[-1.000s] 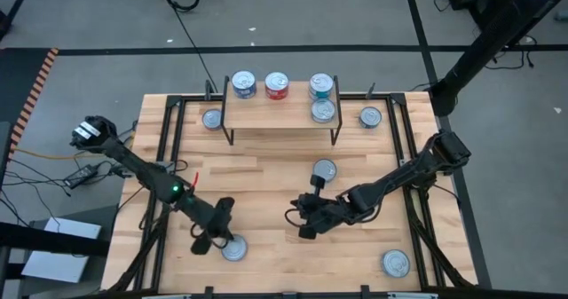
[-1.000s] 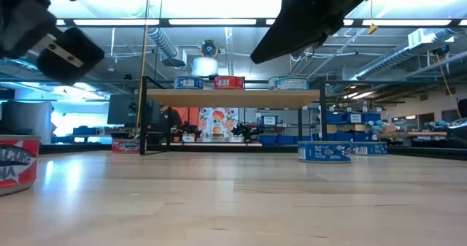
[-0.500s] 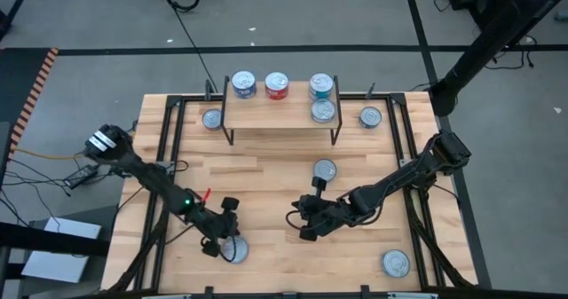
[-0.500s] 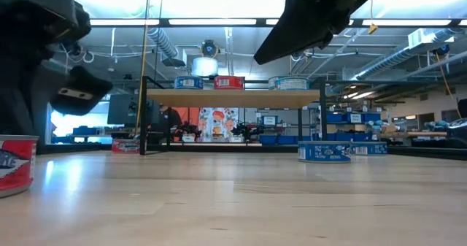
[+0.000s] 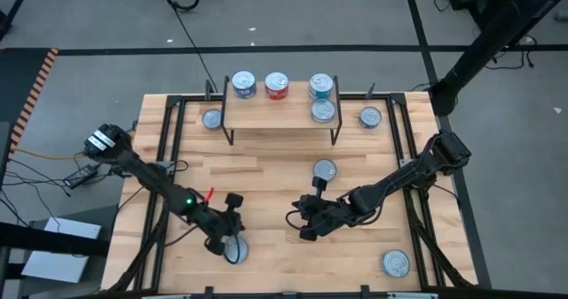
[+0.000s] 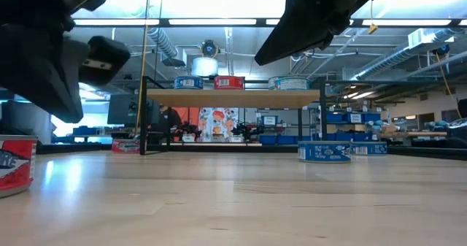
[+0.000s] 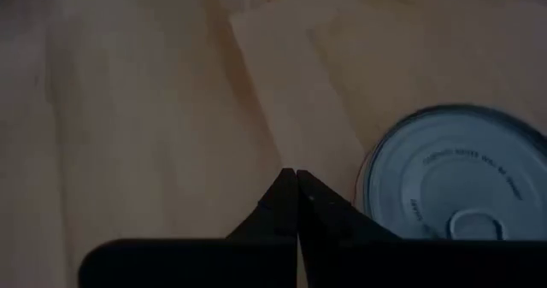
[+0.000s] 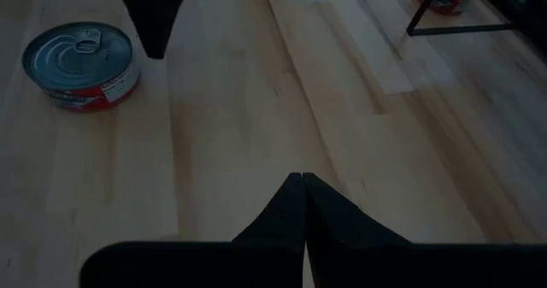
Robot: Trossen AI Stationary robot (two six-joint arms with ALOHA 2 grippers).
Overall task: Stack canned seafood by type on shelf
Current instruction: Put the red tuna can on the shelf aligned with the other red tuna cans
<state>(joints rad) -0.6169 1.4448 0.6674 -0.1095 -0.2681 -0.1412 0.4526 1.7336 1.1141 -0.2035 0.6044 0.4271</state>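
Pressed together, both pairs of jaws hold nothing; the left gripper (image 5: 228,243) hangs low over the near left part of the table (image 5: 266,179), its tips just beside a red-labelled tin (image 5: 236,251) with a silver pull-tab top, though I cannot tell whether they touch it; the right gripper (image 5: 298,225) hovers near the middle of the near half, fingers shut to a point above bare wood.

Going left to right across the rest: one tin (image 5: 211,119) sits on the table beside the shelf's left legs; the shelf (image 5: 280,113) stands at the far edge, carrying a blue tin (image 5: 243,84), a red tin (image 5: 277,85) and a teal tin (image 5: 321,87) along its back, with a fourth tin (image 5: 323,111) in front of the teal one; a blue-labelled tin (image 5: 324,169) lies on the table in front of the shelf; another tin (image 5: 370,117) rests past the shelf's right legs; the last tin (image 5: 395,263) sits alone at the near right corner.
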